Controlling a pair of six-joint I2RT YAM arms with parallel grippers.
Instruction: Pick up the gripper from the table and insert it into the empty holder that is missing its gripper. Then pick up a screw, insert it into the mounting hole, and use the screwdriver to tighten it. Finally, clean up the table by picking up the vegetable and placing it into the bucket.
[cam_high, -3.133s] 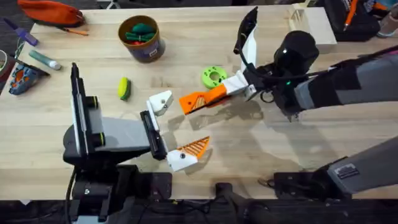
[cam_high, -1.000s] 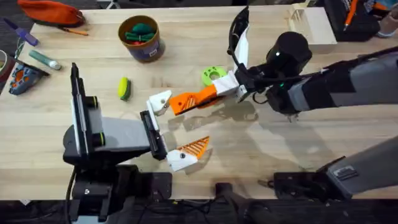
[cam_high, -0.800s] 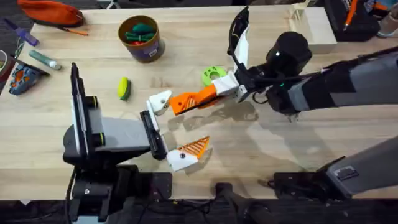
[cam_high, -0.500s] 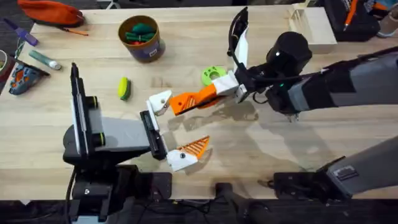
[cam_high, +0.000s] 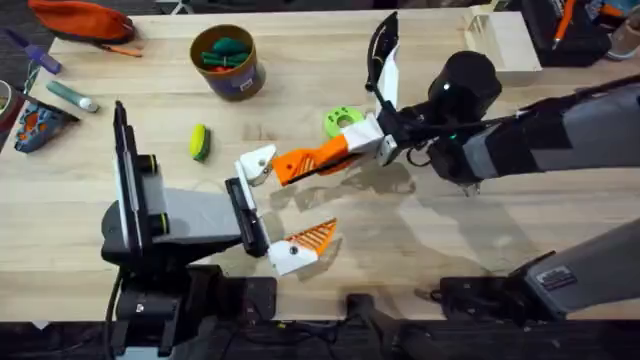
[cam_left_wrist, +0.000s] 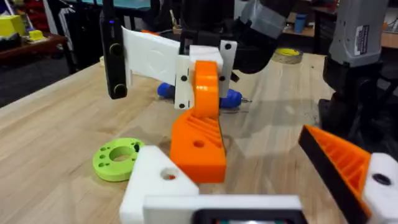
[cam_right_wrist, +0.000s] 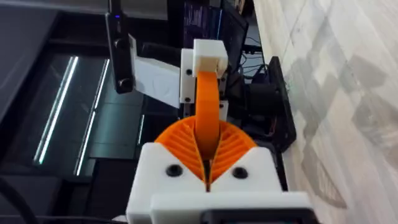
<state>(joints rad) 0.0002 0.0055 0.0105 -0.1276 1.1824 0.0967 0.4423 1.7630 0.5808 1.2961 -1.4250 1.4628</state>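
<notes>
the right gripper holds the orange gripper, whose tip touches the white holder on the left gripper. a green disc lies just behind; the vegetable rests on the counter, apart from the bucket

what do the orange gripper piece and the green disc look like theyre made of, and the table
The gripper looks like matte orange plastic, probably 3D-printed, judging by its ribbed faces. The green disc seems similar matte plastic, with moulded or printed holes. The table looks like pale wood, showing plank seams and grain.
</notes>
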